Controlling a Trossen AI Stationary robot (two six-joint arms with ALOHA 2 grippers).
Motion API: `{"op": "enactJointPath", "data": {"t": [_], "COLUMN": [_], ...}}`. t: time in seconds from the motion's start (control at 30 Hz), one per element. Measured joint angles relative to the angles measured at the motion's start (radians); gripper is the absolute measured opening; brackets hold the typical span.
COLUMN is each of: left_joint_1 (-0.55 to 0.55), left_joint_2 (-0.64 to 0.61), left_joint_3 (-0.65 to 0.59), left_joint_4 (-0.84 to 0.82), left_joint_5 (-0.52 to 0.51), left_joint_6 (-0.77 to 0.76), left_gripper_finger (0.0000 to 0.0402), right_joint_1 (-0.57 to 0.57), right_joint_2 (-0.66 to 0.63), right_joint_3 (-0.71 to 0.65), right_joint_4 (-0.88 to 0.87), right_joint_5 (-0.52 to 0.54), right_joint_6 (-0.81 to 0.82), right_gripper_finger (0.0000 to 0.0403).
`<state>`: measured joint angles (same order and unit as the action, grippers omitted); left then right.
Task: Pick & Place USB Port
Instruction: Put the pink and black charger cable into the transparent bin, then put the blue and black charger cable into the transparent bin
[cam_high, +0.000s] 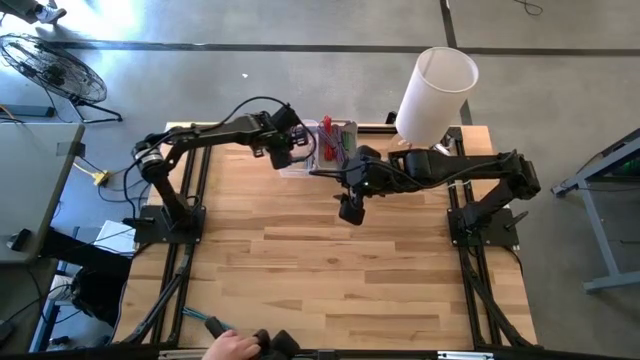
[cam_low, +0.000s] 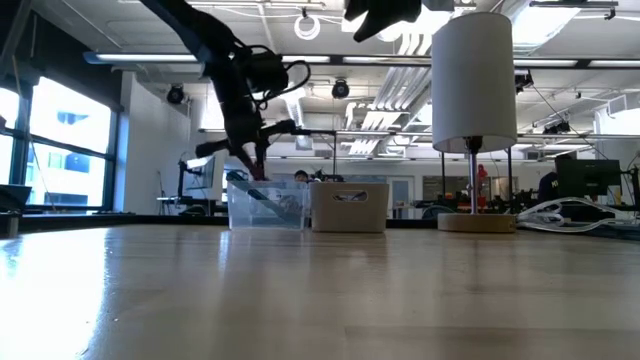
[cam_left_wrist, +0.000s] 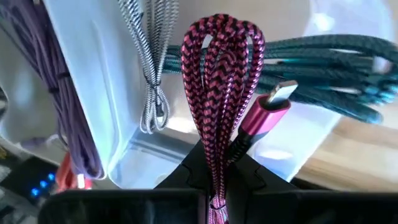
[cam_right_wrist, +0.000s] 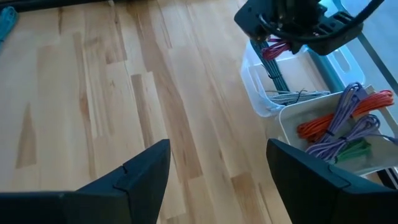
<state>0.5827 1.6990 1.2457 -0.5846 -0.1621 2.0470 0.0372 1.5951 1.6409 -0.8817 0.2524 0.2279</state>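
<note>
Pinching a pink braided cable (cam_left_wrist: 219, 99), left tool (cam_left_wrist: 214, 180) above clear bin (cam_right_wrist: 264, 93) of cables, right tool (cam_right_wrist: 217, 171) spread.

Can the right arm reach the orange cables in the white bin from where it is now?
Probably yes. The right gripper hangs open above bare table beside the white bin, and the orange cables lie partly under the purple ones. The left gripper, shut on the pink cable, works over the clear bin next to it.

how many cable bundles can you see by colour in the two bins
pink/red: 1, held in the left gripper
teal/green: 1
black-and-white: 1
purple: 2
orange: 1
small green: 1
total: 7 bundles
</note>
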Motion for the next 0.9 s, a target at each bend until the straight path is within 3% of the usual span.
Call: {"op": "enactJointPath", "data": {"t": [0.1,0.3,0.47,0.63,0.7,0.83,0.9], "left_joint_1": [0.0,0.0,0.0,-0.002,-0.003,-0.038,-0.071], "left_joint_2": [0.009,0.019,0.018,0.018,0.017,-0.019,-0.078], "left_joint_3": [0.0,0.0,0.0,0.0,0.0,0.0,-0.001], "left_joint_4": [0.017,0.089,0.123,0.119,0.106,0.093,0.043], "left_joint_5": [0.014,0.021,-0.039,-0.09,-0.143,-0.369,-0.37], "left_joint_6": [-0.115,-0.264,-0.348,-0.34,-0.328,-0.382,-0.379], "left_gripper_finger": [0.0019,0.0084,0.0123,0.014,0.0141,0.0142,0.0142], "right_joint_1": [-0.005,-0.019,-0.018,-0.018,-0.018,-0.018,-0.018], "right_joint_2": [0.0,0.0,0.0,0.0,0.0,0.0,0.0], "right_joint_3": [0.0,0.0,0.0,0.0,0.0,0.0,0.0], "right_joint_4": [-0.003,-0.003,0.004,0.006,0.012,0.012,0.011], "right_joint_5": [0.005,-0.013,-0.016,-0.016,-0.018,-0.02,-0.02], "right_joint_6": [-0.006,-0.003,0.003,0.017,0.017,0.017,0.016], "right_gripper_finger": [0.0259,0.0259,0.0259,0.0259,0.0259,0.0259,0.0259]}}
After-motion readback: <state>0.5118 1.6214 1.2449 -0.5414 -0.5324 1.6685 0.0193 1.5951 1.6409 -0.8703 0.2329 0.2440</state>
